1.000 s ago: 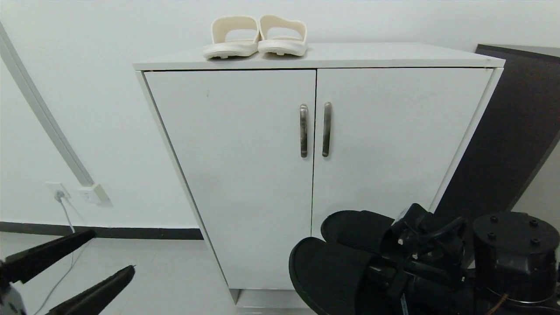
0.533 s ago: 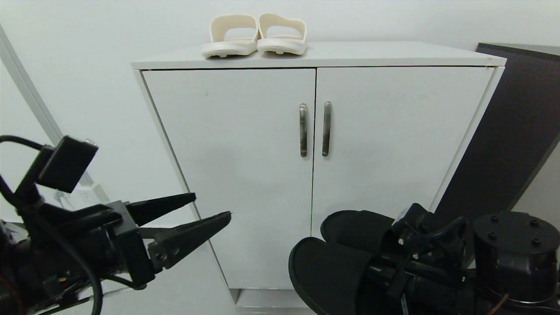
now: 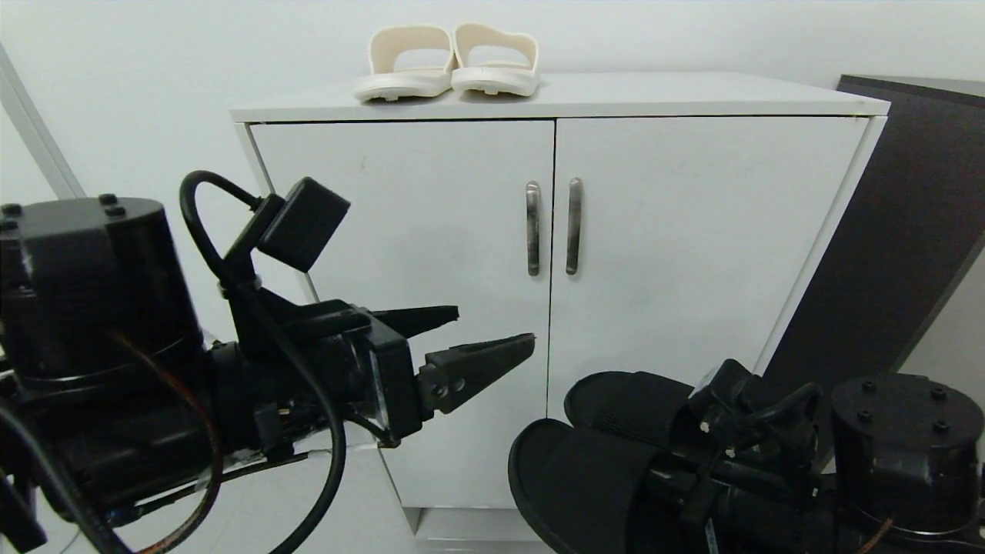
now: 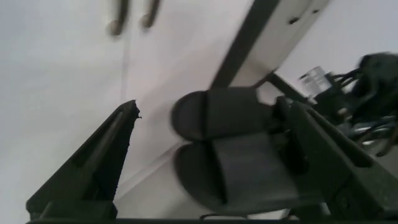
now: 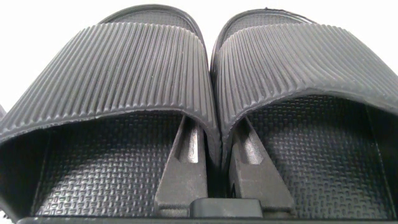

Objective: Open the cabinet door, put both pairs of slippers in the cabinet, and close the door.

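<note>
Left tool (image 3: 495,325), jaws spread: best raised toward 1 o'clock, straddling left door handle (image 3: 532,228) squarely. Right tool (image 5: 219,162) clamps black slippers (image 3: 585,469).

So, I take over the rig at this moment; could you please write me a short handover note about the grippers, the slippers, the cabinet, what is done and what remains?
Left gripper: open, empty, hovers before the left door, below its handle.
Right gripper: shut on black slippers, fingers pinching both inner edges, low before the right door.
White slippers: on the cabinet top, left part.
Done: black slippers in grasp.
Left: both doors are closed; open one, put both pairs inside, close it.
</note>
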You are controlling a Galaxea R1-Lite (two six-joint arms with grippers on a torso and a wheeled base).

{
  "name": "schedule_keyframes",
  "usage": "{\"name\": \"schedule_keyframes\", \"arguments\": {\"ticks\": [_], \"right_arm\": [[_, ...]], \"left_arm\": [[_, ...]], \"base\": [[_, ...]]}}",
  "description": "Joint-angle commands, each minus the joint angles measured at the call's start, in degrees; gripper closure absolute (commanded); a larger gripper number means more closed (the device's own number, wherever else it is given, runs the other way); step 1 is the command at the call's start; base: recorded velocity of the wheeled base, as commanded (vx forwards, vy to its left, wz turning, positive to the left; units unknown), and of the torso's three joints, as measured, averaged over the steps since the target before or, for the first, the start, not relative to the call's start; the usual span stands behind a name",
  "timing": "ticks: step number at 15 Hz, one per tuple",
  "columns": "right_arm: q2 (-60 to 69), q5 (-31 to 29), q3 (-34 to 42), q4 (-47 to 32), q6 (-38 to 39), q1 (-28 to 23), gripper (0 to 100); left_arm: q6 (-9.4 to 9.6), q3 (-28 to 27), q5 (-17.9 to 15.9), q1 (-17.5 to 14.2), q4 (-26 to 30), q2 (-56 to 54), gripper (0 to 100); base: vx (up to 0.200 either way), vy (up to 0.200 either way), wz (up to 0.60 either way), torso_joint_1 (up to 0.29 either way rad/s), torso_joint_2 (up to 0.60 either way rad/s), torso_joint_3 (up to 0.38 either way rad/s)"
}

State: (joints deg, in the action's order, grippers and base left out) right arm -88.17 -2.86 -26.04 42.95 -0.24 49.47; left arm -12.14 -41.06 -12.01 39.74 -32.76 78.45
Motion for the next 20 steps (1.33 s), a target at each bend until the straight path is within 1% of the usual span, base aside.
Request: {"name": "schedule_keyframes", "arguments": {"ticks": [1,3,4,5,7,9,10,11,12,13,15,18,20], "right_arm": [[-0.07,0.05,0.02,0.03,-0.02,0.01,100],[-0.07,0.05,0.20,0.03,0.07,0.01,100],[0.02,0.05,0.46,0.03,-0.02,0.01,100],[0.20,0.23,0.55,0.03,-0.02,0.01,100],[0.28,0.93,0.73,0.03,-0.11,0.01,100],[0.20,0.93,1.25,0.03,-0.11,0.01,100],[0.02,0.93,1.25,0.12,-0.11,0.01,100],[0.02,0.93,1.25,0.03,-0.11,0.01,100],[-0.07,0.93,1.34,0.03,-0.11,0.01,100],[-0.07,0.93,1.34,0.03,-0.20,0.01,100],[-0.07,0.93,1.34,0.03,-0.20,0.01,100],[-0.16,0.93,1.34,0.03,-0.20,0.01,100],[-0.16,0.93,1.34,0.03,-0.20,0.01,100]], "left_arm": [[-0.69,-3.68,-0.65,0.78,0.32,2.06,0],[-0.87,-8.07,-3.02,0.78,0.76,4.43,0],[-1.83,-9.74,-4.08,0.86,0.76,5.75,0],[-3.59,-11.68,-5.83,1.48,0.68,7.07,0],[-6.32,-16.51,-10.58,1.83,0.76,9.88,0],[-7.81,-19.24,-15.59,1.74,0.76,12.43,0],[-8.60,-20.47,-16.91,1.66,0.68,13.84,0],[-9.13,-21.87,-17.17,1.57,0.59,15.16,0],[-9.22,-22.57,-17.08,1.39,0.50,15.95,0],[-9.22,-25.30,-16.82,-0.10,0.41,18.41,0],[-9.13,-27.50,-15.77,-0.98,0.32,20.52,0],[-9.04,-28.55,-12.95,-1.77,0.59,21.05,0],[-8.95,-28.73,-12.43,-1.95,0.76,21.05,0]], "base": [[0.000,0.000,0.00,0.000,0.00,0.000],[0.000,0.000,0.00,0.000,0.00,0.000],[0.000,0.000,0.00,0.000,0.00,0.000],[0.000,0.000,0.00,0.000,0.00,0.000],[0.000,0.000,0.00,0.000,0.00,0.000],[0.000,0.000,0.00,0.000,0.00,0.000],[0.000,0.000,0.00,0.000,0.00,0.000],[0.000,0.000,0.00,0.000,0.00,0.000],[0.000,0.000,0.00,0.000,0.00,0.000],[0.000,0.000,0.00,0.000,0.00,0.000],[0.000,0.000,0.00,0.000,0.00,0.000],[0.000,0.000,0.00,0.000,0.00,0.000],[0.000,0.000,0.00,0.000,0.00,0.000]]}}
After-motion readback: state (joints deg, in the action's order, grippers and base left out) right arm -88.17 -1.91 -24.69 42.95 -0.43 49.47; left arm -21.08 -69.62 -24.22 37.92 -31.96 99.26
